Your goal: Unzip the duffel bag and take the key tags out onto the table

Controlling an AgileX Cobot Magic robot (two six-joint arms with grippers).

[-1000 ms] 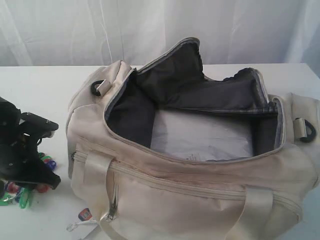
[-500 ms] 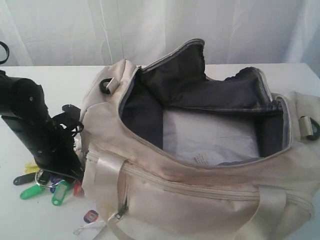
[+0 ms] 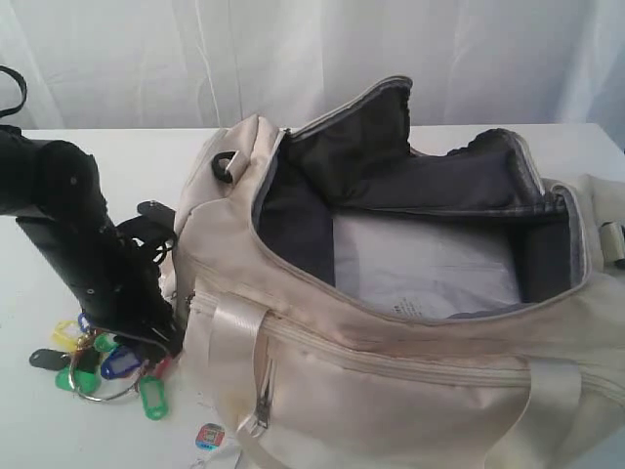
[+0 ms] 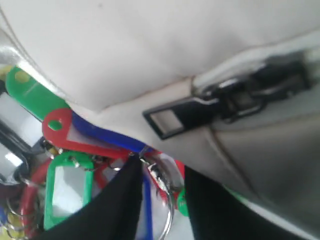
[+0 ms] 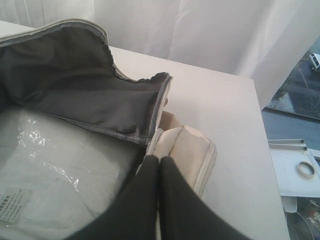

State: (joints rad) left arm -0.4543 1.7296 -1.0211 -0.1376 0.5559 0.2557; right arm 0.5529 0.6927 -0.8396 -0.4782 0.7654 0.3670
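My left gripper [image 4: 162,167] parted over key tags [image 3: 103,363] on the table [image 3: 39,430], right gripper [image 5: 160,161] clenched empty by the unzipped duffel bag [image 3: 391,391]

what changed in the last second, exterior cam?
The left gripper moved from the view's left edge to the bag's end, and the tags shifted right with it. Its jaws now stand apart and the tags lie spread on the table. The bag slid right in the exterior view. Unchanged: bag unzipped, white packet inside.
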